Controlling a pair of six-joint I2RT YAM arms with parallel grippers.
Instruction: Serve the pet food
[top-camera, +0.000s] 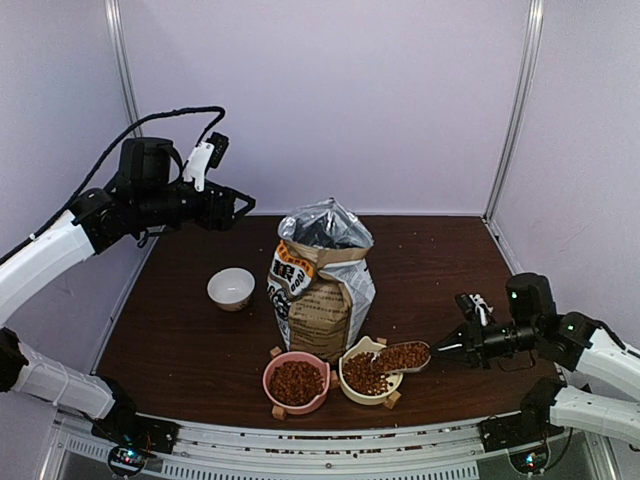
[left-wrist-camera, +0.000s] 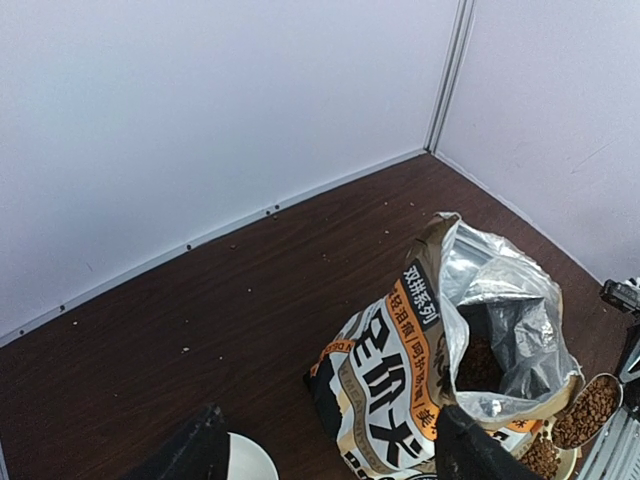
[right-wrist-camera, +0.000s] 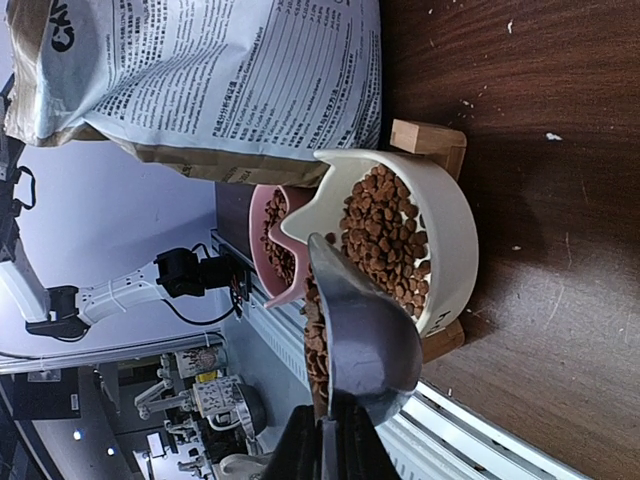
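Reddish-brown pet food fills the pink bowl (top-camera: 296, 382) and the cream bowl (top-camera: 366, 376) at the table's front. My right gripper (top-camera: 447, 347) is shut on the handle of a metal scoop (top-camera: 403, 356) heaped with kibble, held over the cream bowl's right rim. In the right wrist view the scoop (right-wrist-camera: 365, 335) is next to the cream bowl (right-wrist-camera: 440, 235), with kibble (right-wrist-camera: 385, 230) inside. The open paper bag (top-camera: 320, 280) stands behind the bowls, kibble inside (left-wrist-camera: 478, 362). My left gripper (top-camera: 243, 208) is raised high at the back left, open and empty.
A small empty white bowl (top-camera: 231, 288) sits left of the bag; its edge shows in the left wrist view (left-wrist-camera: 245, 462). Both feeding bowls rest on small wooden blocks (right-wrist-camera: 428, 140). Purple walls enclose the table on three sides.
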